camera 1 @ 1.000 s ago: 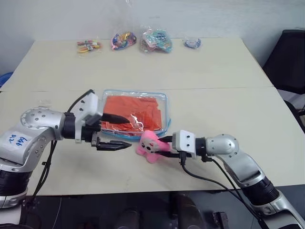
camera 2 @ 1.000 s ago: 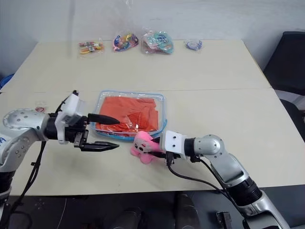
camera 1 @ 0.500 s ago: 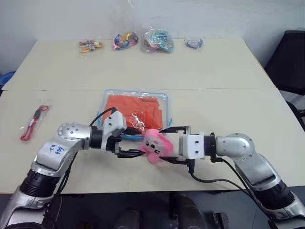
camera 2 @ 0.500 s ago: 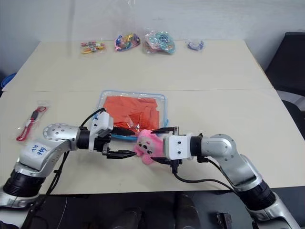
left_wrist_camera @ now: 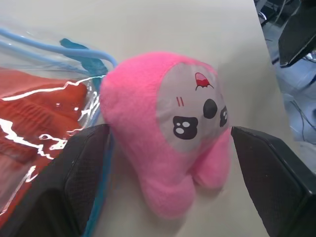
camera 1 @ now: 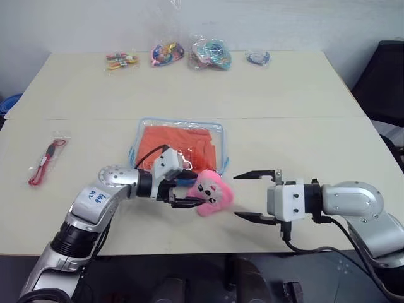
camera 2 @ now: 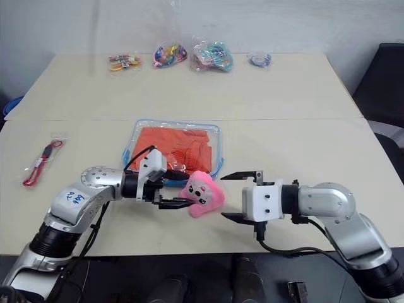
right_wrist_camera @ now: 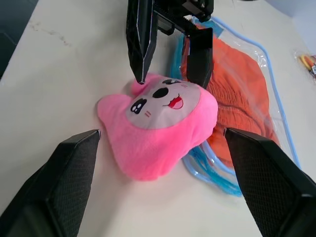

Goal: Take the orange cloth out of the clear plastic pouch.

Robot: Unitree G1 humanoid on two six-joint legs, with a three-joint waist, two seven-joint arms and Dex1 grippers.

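- Orange cloth (camera 1: pixel 180 144) sits inside clear plastic pouch (camera 1: pixel 218 129), mid table (camera 1: pixel 303 101); nothing out yet.
- My left hand (camera 1: pixel 187 194): fingers wide, straddling pink plush charm (camera 1: pixel 210 191), not clamped.
- My right hand (camera 1: pixel 255 197): open, empty, just beside charm.
- Left to do: open pouch, pull cloth.
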